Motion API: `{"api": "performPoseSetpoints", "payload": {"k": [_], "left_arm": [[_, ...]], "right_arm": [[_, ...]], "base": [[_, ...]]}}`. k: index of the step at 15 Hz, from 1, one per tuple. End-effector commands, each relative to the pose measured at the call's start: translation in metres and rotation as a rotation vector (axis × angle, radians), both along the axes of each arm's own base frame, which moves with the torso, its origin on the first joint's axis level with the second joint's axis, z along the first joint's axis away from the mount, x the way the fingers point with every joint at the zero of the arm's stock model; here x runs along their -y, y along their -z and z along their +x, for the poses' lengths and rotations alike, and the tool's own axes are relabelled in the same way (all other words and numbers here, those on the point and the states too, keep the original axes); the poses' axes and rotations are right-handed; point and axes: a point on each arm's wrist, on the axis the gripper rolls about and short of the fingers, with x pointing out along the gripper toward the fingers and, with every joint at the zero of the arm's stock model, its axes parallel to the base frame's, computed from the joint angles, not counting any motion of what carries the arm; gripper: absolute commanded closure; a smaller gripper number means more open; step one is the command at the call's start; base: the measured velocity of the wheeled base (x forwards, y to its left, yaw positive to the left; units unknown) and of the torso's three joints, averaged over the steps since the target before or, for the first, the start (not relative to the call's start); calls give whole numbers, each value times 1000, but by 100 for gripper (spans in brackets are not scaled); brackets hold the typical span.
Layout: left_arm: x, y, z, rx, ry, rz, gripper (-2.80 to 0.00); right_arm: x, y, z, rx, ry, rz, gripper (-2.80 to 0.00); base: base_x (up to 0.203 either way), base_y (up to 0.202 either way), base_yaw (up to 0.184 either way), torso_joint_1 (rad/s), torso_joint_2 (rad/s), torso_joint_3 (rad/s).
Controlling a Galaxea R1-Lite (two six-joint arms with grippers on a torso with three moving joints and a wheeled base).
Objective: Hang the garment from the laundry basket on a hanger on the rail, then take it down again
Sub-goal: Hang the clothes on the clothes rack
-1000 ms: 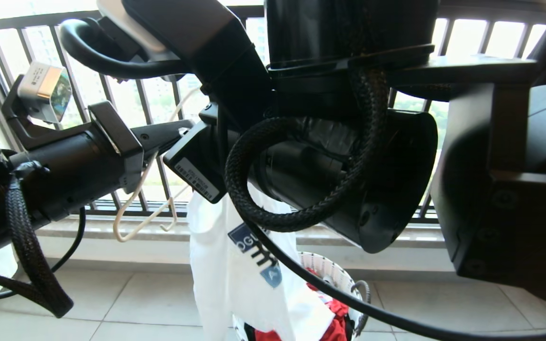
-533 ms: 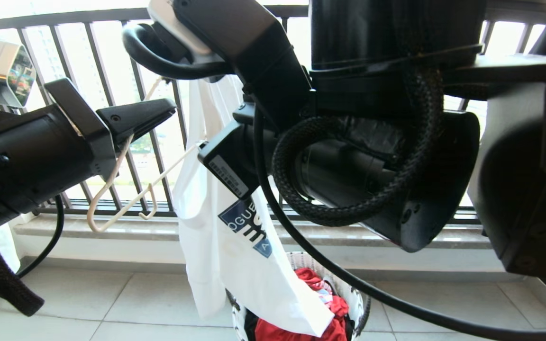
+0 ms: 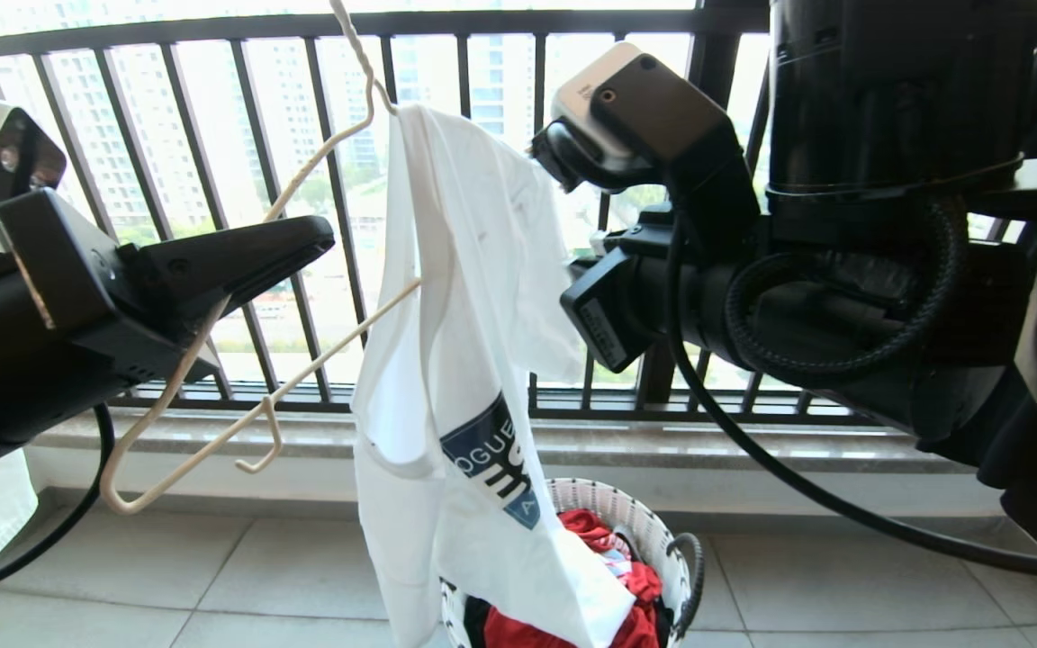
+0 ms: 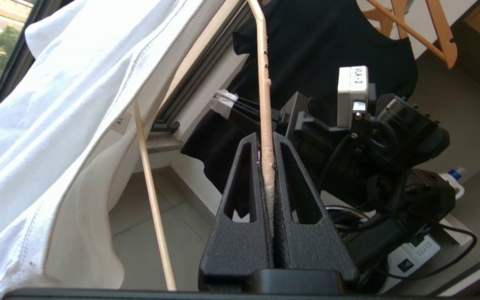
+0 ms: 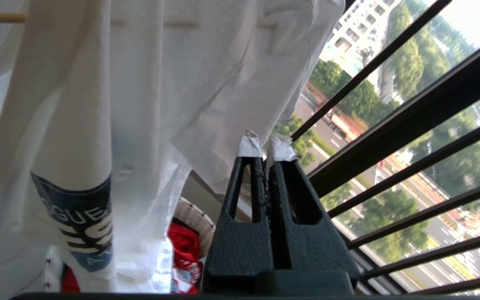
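Garment draped over only one arm of the hanger, above the laundry basket

The left gripper (image 4: 267, 166) is clamped on the wire of the hanger (image 3: 212, 360); the right gripper (image 5: 267, 160), beside the garment (image 3: 455, 360), has its fingers pressed together on nothing. The shirt hangs bunched on one hanger arm, its hem reaching the laundry basket (image 3: 662, 531). Likely hazards: the lopsided weight could slide the cloth off, or twist the thin wire in the jaws. The rail is not in view
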Motion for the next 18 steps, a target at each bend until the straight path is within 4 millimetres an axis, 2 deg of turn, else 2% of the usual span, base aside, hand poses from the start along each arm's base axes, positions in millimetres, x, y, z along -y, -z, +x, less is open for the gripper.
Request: {"api": "performPoseSetpoints", "payload": {"k": [1, 6, 9, 12, 13, 14, 18], "left_arm": [[-1, 6, -5, -5, 77, 21, 0], [-2, 14, -16, -15, 262, 76, 0], [-2, 19, -19, -21, 316, 98, 0], [-2, 20, -22, -16, 361, 113, 0], [-3, 20, -24, -7, 387, 123, 0], [-4, 20, -25, -4, 405, 130, 0], [-6, 22, -28, 0, 464, 155, 0]], "right_arm": [[26, -10, -3, 11, 27, 31, 0], [68, -25, -14, -8, -8, 56, 0], [85, -32, -30, -88, -123, 98, 0], [100, -36, -36, -141, -204, 122, 0], [102, -35, -36, -162, -237, 119, -133], [103, -34, -36, -175, -261, 118, -280], [92, -41, -21, -196, -310, 119, -280]], "base": [[0, 0, 0, 0, 0, 0], [0, 0, 0, 0, 0, 0], [0, 0, 0, 0, 0, 0], [0, 0, 0, 0, 0, 0], [0, 0, 0, 0, 0, 0], [0, 0, 0, 0, 0, 0], [0, 0, 0, 0, 0, 0]]}}
